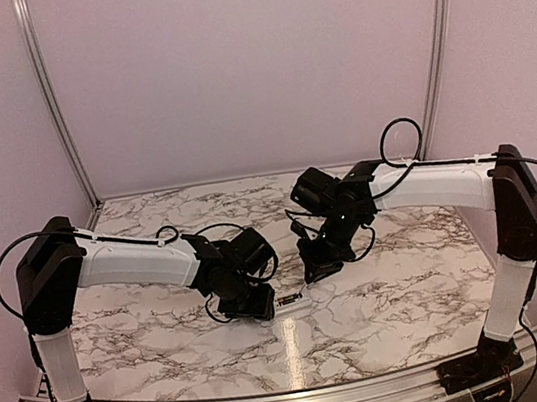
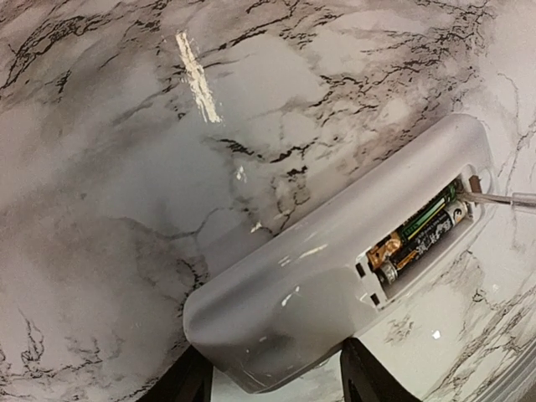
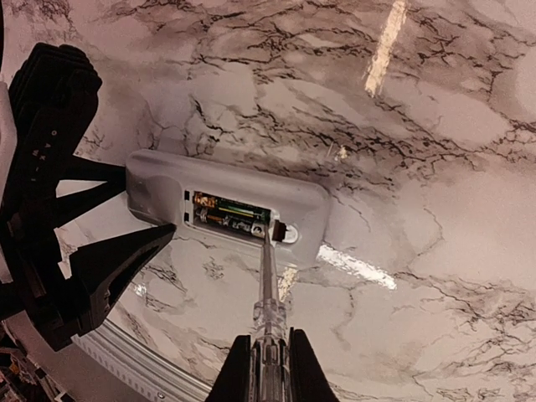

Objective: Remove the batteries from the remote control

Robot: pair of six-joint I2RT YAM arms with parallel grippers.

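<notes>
Right wrist view puts the remote control (image 3: 226,188) lying flat on the marble table (image 3: 435,126), its back face up. It is a white oblong handset with rounded corners and a glossy shell that catches small glints of light. A rectangular recess is sunk into one half of it and stands uncovered, with orange and green showing inside. The batteries (image 2: 429,239) lie side by side along that recess, two thin dark cylinders. One shows pale lettering and a silvery end cap.

A thin pale stick (image 3: 268,289) reaches into the end of the recess, its narrow tip resting at the compartment's edge beside the batteries. The right gripper (image 3: 268,364) is pinched tight on the stick's clear handle.

At the remote's other end, the left gripper (image 3: 149,201) has its black fingers spread, one on each long side of the casing. Whether they press on it I cannot tell.

From the top camera, the remote lies between the two grippers, near the middle of the table.
</notes>
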